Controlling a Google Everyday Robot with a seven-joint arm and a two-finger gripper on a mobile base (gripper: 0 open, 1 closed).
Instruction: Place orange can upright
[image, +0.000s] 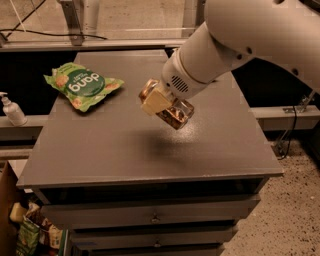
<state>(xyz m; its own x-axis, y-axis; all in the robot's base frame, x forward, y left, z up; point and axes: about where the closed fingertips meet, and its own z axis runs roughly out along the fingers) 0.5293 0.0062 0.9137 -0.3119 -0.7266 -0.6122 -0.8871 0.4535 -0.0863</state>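
The orange can (172, 114) is a copper-coloured metallic drink can, held tilted in the air above the middle of the grey cabinet top (100, 150). My gripper (161, 102) is shut on the orange can, its cream-coloured fingers (154, 102) pressed against the can's side. The big white arm comes in from the upper right and hides part of the can. A dark shadow lies on the top below the can.
A green snack bag (81, 84) lies at the back left of the cabinet top. A white pump bottle (12, 110) stands on a ledge to the left. Drawers run below the front edge. Speckled floor lies to the right.
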